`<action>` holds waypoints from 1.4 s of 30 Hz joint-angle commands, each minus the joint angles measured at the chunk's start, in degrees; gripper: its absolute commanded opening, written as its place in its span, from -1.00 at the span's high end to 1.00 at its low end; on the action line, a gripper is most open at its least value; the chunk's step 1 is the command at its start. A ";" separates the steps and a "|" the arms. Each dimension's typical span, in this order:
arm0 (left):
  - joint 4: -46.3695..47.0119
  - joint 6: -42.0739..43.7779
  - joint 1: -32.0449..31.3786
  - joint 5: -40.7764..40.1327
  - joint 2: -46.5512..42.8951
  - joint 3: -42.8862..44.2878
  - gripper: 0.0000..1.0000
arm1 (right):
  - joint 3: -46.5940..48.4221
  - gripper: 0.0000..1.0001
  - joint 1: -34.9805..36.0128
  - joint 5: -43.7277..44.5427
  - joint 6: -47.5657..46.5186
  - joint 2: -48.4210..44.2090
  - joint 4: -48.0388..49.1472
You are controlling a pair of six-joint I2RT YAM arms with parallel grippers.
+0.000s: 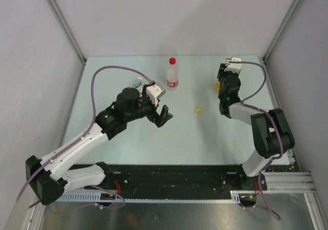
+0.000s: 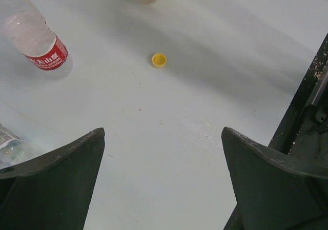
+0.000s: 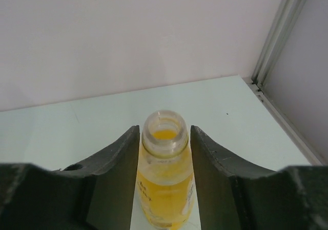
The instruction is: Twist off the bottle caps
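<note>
Already the yellow cap [image 1: 198, 110] is off. It lies alone on the counter [image 1: 205, 143], centre-right in the overhead view and well apart from every bottle. Its yellow-orange bottle [image 3: 165, 184] stands upright in the upper right of that view, with its neck open and liquid filling most of the body. The right hand [image 3: 165, 132] flanks it with a finger close against each side, but I cannot tell whether they press or merely stand beside it. Open and this full, it would likely spill if tipped, so a steady hold on the body seems safest.

The red-label bottle [image 1: 173, 79] stands at upper centre with its red cap [image 1: 172, 61] still on and clear liquid inside. The blue-label bottle [image 1: 138, 82] sits just behind the left arm and is mostly hidden, so I cannot make out its cap. These bottles are probably light, thin-walled plastic that dents under a hard squeeze. The tiny caps call for a fingertip pinch while the other hand holds the body.

The left hand [image 1: 163, 115] is spread wide and empty, left of centre.
</note>
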 commanded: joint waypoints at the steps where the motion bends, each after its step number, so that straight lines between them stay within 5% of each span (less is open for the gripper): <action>1: 2.01 1.56 0.00 -1.39 -1.57 1.36 -0.99 | -0.12 -0.06 0.75 3.32 1.62 0.08 1.29; 15: 1.97 0.36 -0.04 -2.10 -3.64 -0.22 -0.99 | -0.12 -0.69 3.73 6.88 -2.00 -4.59 1.13; 30: 1.95 -5.28 -0.02 -3.74 -1.30 0.39 -0.99 | 0.57 -0.75 -0.18 -21.96 20.78 -24.81 -22.21; 42: 1.21 -13.06 0.18 -6.70 3.84 1.16 -0.99 | 0.91 -0.89 -1.08 -38.47 37.62 -29.98 -44.19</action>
